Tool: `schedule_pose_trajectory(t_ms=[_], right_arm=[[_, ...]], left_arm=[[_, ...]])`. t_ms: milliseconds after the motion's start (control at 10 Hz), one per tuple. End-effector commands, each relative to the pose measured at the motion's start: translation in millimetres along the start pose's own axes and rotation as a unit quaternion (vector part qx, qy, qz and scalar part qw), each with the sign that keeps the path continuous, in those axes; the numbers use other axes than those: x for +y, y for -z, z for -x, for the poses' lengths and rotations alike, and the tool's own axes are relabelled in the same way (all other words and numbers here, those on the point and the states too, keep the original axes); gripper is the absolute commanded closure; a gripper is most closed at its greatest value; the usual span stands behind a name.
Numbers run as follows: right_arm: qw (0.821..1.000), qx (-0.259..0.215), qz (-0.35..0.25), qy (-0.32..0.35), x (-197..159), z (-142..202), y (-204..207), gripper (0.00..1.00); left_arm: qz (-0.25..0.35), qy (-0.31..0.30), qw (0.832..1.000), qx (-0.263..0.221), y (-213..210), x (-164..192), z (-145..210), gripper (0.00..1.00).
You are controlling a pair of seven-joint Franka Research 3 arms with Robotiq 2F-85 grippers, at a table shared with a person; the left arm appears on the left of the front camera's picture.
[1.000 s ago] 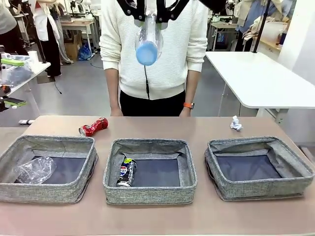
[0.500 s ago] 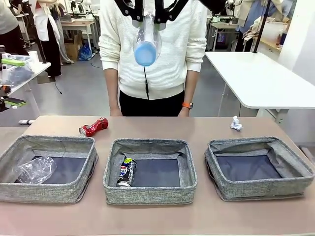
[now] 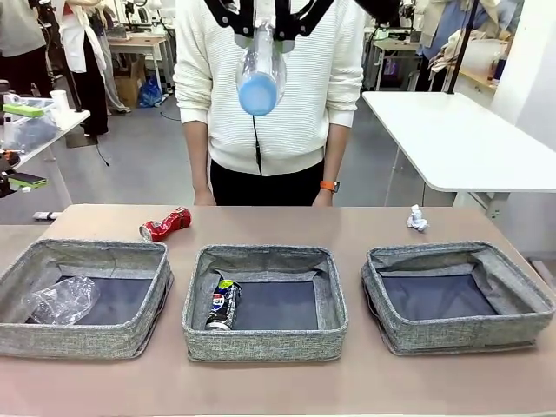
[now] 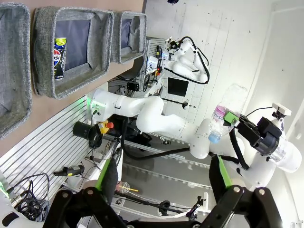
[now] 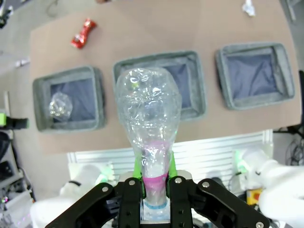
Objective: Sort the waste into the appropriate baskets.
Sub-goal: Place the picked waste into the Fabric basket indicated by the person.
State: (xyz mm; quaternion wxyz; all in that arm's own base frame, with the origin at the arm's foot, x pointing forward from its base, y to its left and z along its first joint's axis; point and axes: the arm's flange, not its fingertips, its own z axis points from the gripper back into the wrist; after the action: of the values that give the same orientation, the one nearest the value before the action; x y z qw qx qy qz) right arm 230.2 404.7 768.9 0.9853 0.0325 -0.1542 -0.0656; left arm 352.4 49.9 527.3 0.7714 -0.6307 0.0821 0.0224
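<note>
Item: brown tabletop [image 3: 365, 391], carrying three grey woven-fabric baskets in a row along its near edge.

Left basket [image 3: 87, 340]: we list one crumpled clear plastic cup [image 3: 61, 301] at its left side.
Middle basket [image 3: 261, 345]: one dark blue-black logo can [image 3: 224, 304], lying against its left wall.
Right basket [image 3: 460, 336]: we see nothing in it.

Right hand [image 3: 265, 24]: high above the tabletop, closed on the neck end of a clear crushed plastic bottle with a blue cap [image 3: 259, 74]. In the right wrist view its base points down toward the middle basket.
Left hand [image 4: 164, 173]: fingers spread wide, nothing between them.

Loose on the tabletop: one crushed red can [image 3: 165, 224] near the far edge toward the left corner, and one crumpled white paper wad [image 3: 417, 217] near the far edge toward the right corner.

Step in hand, as we judge it: the bottle is lifted and in carriage, not yet placed. The next move calls for shifting it over the left basket, where the plastic lies, lowering within the walls, then parting the fingers. Red can and wad remain.
</note>
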Motion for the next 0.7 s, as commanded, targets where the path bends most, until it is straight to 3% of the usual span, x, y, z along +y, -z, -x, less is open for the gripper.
schedule_pose_trajectory(t_ms=[0, 600], right_arm=[[1.0, -0.001, -0.003, 0.011, -0.4, 1.3, -1.4, 0.8], [1.0, -0.001, -0.003, 0.011, -0.4, 1.3, -1.4, 0.8]], left_arm=[[0.009, 0.01, 1.0, 0.002, -1.0, -1.9, 0.3, 0.0], [0.009, 0.01, 1.0, 0.002, -1.0, -1.9, 0.3, 0.0]])
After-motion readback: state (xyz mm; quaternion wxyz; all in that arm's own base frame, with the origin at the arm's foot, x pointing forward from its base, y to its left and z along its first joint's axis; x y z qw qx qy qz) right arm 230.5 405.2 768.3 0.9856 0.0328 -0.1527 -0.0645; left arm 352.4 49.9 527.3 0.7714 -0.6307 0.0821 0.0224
